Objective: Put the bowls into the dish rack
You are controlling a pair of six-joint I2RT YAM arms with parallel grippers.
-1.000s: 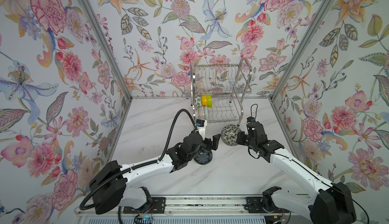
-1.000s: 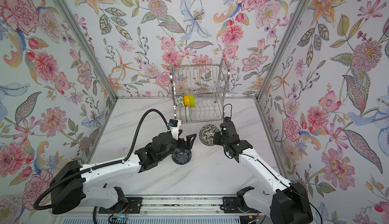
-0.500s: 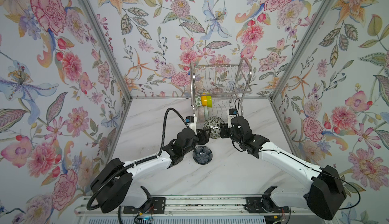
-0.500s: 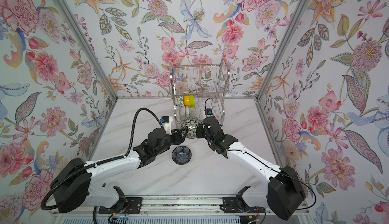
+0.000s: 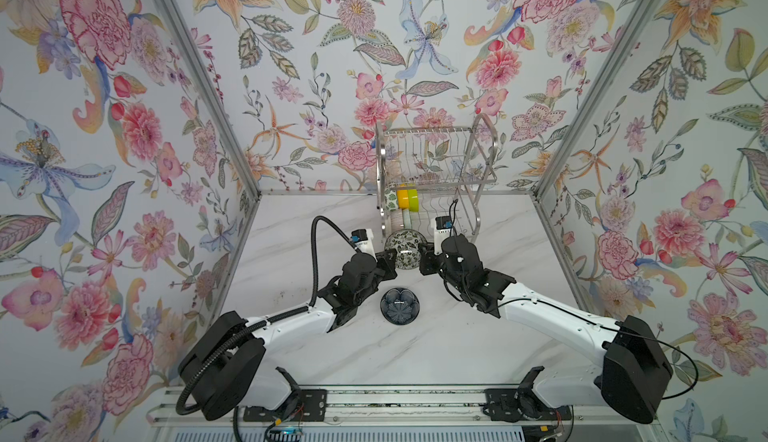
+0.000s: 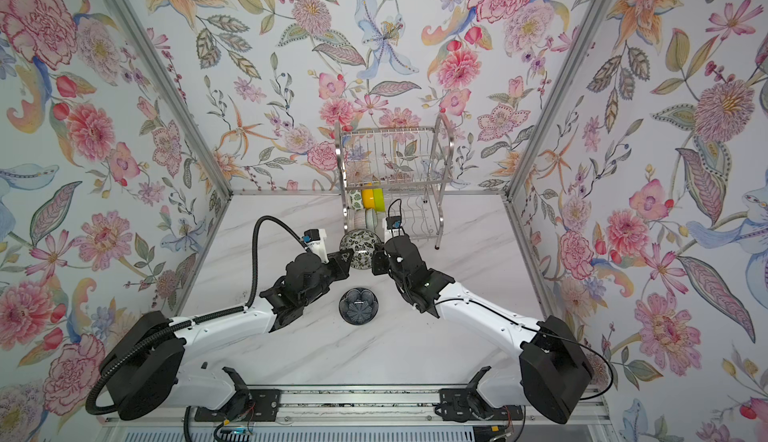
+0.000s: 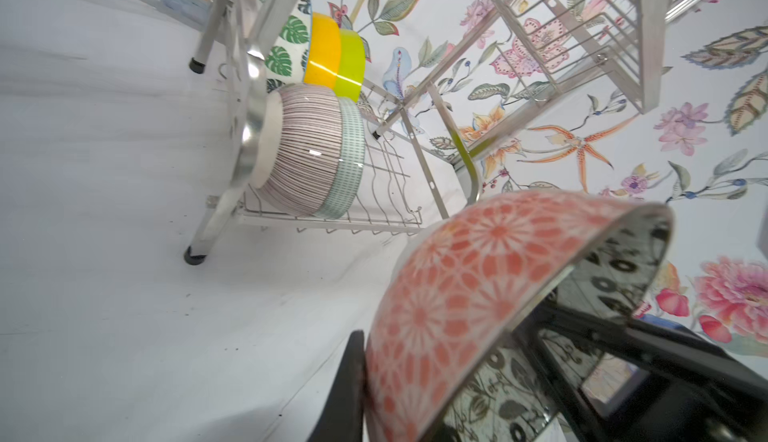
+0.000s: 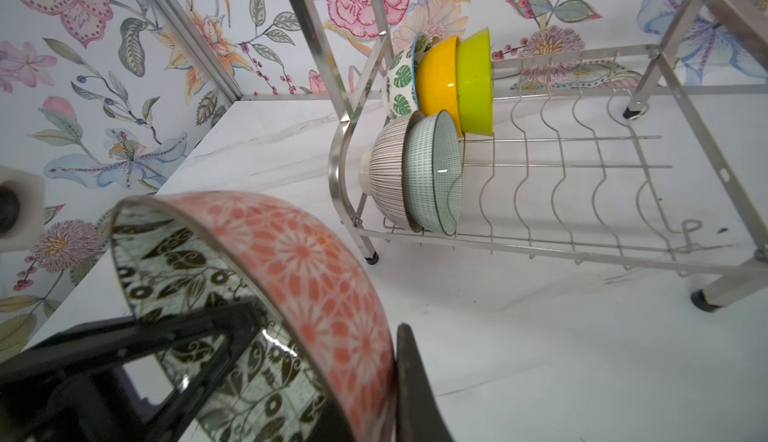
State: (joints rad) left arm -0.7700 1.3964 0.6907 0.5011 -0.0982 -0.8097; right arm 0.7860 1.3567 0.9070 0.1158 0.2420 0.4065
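Both grippers hold the black-white floral bowl [image 5: 405, 248] [image 6: 360, 248] just in front of the dish rack [image 5: 432, 161] [image 6: 390, 157]. Its outside is orange-patterned [image 7: 478, 286] [image 8: 316, 261]. My left gripper [image 5: 388, 259] [image 7: 449, 336] is shut on its left rim and my right gripper [image 5: 424, 253] [image 8: 328, 319] is shut on its right rim. A dark blue bowl [image 5: 400, 303] [image 6: 358, 305] sits on the table below them. In the rack stand a green-leaf bowl [image 8: 399, 82], an orange bowl [image 8: 438, 74], a lime bowl [image 8: 476, 82], a striped bowl [image 8: 386, 165] and a pale green bowl [image 8: 432, 174].
The rack's lower shelf [image 8: 561, 170] has bare wire slots to the right of the bowls. Its upper tier [image 5: 432, 145] holds nothing I can see. Floral walls close in the white marble table [image 5: 415, 357] on three sides.
My right gripper carried the floral bowl left, to the front of the rack. My left gripper left the dark blue bowl, came up to the floral bowl and shut on its rim.
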